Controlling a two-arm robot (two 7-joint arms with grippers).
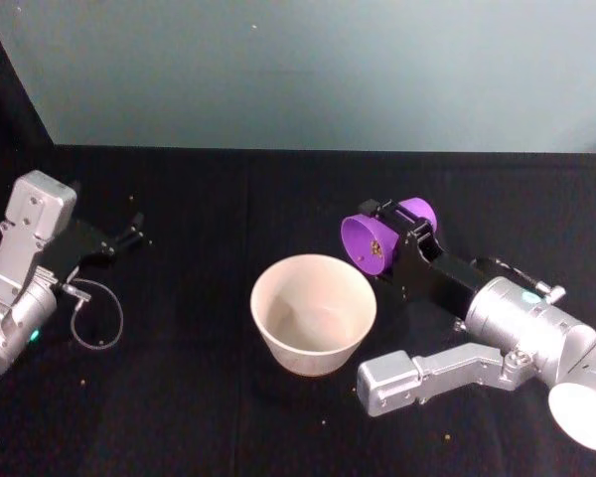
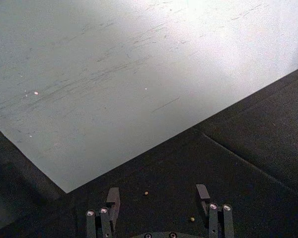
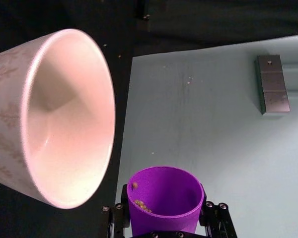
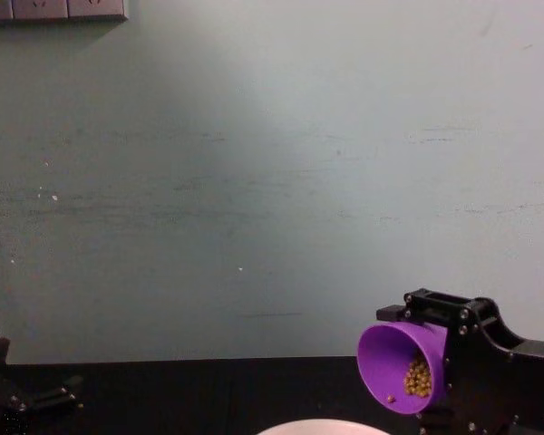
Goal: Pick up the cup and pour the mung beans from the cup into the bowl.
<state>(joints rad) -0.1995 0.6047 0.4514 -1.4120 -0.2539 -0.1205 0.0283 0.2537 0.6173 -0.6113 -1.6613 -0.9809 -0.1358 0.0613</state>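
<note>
Purple cup [image 1: 373, 243] tipped, clenched in right gripper [image 1: 389, 240] near bowl [image 1: 261, 298] rim; mung beans [image 4: 418, 377] could miss onto desk [image 1: 199, 397]; left gripper [image 2: 158, 190] released, well apart from the bowl.

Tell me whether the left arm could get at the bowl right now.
Probably yes. The left hand sits open left of the bowl, only black cloth between them; the right hand holds the tilted cup by its right rim, clear of that path.

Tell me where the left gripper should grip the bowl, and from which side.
With the left gripper, pinch the bowl at its left rim, from above, one finger inside, one outside. It stands upright, probably too wide to span, and the right gripper holds the cup near its right rim.
</note>
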